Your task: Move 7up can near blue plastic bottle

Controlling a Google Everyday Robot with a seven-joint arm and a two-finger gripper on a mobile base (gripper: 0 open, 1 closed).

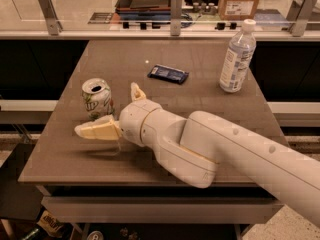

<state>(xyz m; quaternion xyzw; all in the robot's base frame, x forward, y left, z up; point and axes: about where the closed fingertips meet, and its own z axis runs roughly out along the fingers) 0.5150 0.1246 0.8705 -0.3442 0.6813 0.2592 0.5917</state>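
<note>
The 7up can [97,99], white with green markings and an open silver top, stands upright on the left part of the brown table [200,59]. My gripper [113,110] is open. One cream finger [95,130] lies just in front of the can and the other finger [136,91] sticks up to the can's right. The can sits at the mouth of the fingers, not clasped. The blue plastic bottle [237,57], clear with a white cap and a white-and-blue label, stands upright at the table's far right.
A flat dark blue packet [168,74] lies mid-table between the can and the bottle. A glass rail with metal posts [175,6] runs along the table's far edge. My thick white arm [225,149] covers the front right of the table.
</note>
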